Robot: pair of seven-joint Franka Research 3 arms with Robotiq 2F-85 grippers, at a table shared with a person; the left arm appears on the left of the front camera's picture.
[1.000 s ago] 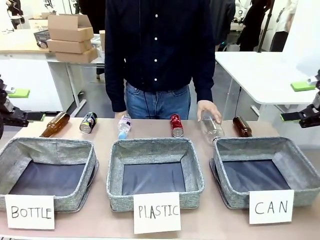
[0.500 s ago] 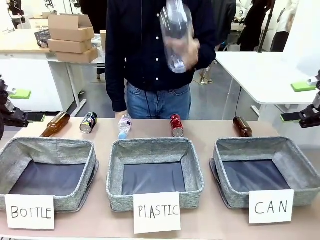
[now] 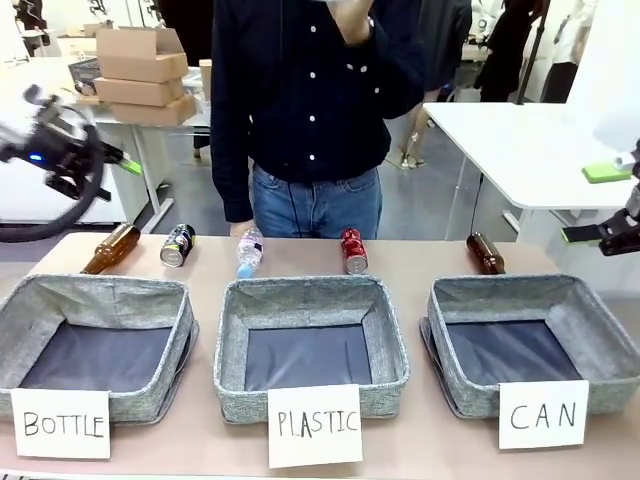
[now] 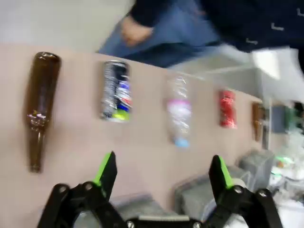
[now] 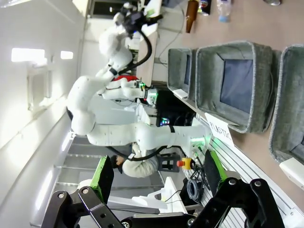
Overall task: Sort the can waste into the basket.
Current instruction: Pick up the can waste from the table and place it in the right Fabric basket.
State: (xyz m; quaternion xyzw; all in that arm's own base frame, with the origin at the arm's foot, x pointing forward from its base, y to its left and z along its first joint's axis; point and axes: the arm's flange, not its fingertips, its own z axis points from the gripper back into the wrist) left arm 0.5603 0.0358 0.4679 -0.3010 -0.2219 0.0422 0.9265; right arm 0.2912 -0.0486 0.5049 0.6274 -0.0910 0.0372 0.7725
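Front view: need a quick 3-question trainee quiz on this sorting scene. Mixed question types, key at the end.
1. True or false: the red can lies inside the CAN basket.
2. Which thing lies right next to the black can? A: a brown bottle. B: the red can. C: the CAN basket.
3. Fill in: in its wrist view, the left hand is ____ (open or shut), with nothing between its fingers.

Key: 1 false; 2 A; 3 open.
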